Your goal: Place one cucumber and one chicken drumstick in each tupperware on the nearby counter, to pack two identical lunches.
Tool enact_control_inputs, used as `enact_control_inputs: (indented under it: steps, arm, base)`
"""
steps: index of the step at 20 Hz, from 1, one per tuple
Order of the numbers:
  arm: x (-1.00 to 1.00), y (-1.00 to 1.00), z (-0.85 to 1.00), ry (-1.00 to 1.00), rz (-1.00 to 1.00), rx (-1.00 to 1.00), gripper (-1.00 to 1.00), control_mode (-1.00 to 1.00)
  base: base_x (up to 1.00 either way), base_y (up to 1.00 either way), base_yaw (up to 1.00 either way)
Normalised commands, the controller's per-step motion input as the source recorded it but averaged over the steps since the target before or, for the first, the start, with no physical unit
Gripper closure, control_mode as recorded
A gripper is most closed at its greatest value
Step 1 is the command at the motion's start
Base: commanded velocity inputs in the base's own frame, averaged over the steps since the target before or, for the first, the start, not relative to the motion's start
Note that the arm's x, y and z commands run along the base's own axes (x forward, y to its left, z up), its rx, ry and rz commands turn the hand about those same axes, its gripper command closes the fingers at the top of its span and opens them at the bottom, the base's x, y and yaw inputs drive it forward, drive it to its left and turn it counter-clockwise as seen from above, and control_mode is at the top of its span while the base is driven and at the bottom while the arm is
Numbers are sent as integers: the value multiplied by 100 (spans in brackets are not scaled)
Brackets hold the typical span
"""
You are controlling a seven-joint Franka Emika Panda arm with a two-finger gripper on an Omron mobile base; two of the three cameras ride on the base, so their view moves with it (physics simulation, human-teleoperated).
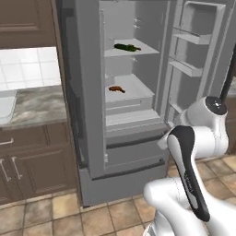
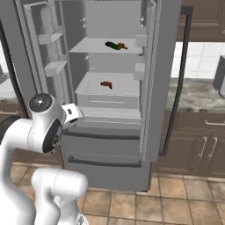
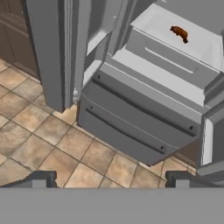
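Note:
A dark green cucumber (image 1: 124, 47) (image 2: 111, 45) lies on the upper shelf of the open fridge, with a small reddish-brown chicken drumstick (image 2: 122, 46) right beside it. Another chicken drumstick (image 1: 116, 89) (image 2: 106, 84) (image 3: 179, 33) rests on the lower shelf. My gripper (image 3: 111, 181) is open and holds nothing; it hangs low in front of the fridge, short of both shelves, looking down at the freezer drawers. A pale tupperware (image 1: 5, 106) sits on the marbled counter (image 1: 39, 105) left of the fridge, cut off by the frame edge.
The fridge (image 1: 92, 92) has both doors swung open; the right door's bins (image 1: 191, 39) stand close above my arm. Two grey freezer drawers (image 3: 131, 127) are shut. Dark cabinets (image 1: 27, 161) flank the fridge over a tan tiled floor (image 3: 39, 131).

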Motion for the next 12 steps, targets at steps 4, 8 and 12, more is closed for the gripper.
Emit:
enact_control_inputs:
  steps: [4, 8, 12]
  arm:
    - [0, 0, 0, 0, 0, 0, -100, 100]
    - [0, 0, 0, 0, 0, 0, -100, 100]
    - [0, 0, 0, 0, 0, 0, -100, 100]
  base:
    - [21, -33, 0]
    - [56, -3, 0]
    - [76, -1, 0]
